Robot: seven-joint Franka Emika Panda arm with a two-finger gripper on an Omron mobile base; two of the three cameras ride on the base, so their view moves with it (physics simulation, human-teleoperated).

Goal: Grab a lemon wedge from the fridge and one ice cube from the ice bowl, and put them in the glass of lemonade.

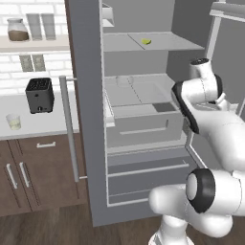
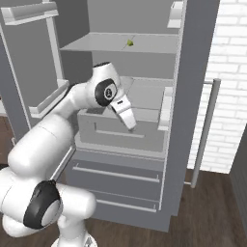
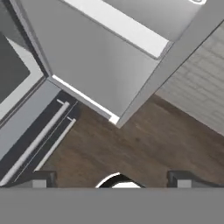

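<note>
The tall grey two-door fridge (image 1: 91, 119) is set right of a counter (image 1: 33, 127), its doors swung open. On an upper shelf (image 1: 158, 44) inside it, the tiny yellow-green lemon wedge (image 1: 146, 41) is placed, towards the back; in the right base view the wedge (image 2: 130, 43) is seen above the arm. Below that shelf a pulled-out drawer (image 1: 143, 127) is found, with more drawers beneath it. On the counter, a dark boxy toaster (image 1: 39, 95) is positioned behind the small clear glass of lemonade (image 1: 14, 121). Above them, on a wall shelf (image 1: 33, 44), a brown-filled lidded jar (image 1: 17, 29) is set left of two tall grey glasses (image 1: 41, 26). The two-finger gripper (image 2: 129, 120) is held before the drawer, its jaws spread wide, pointing down at the wooden floor (image 3: 131, 144).
</note>
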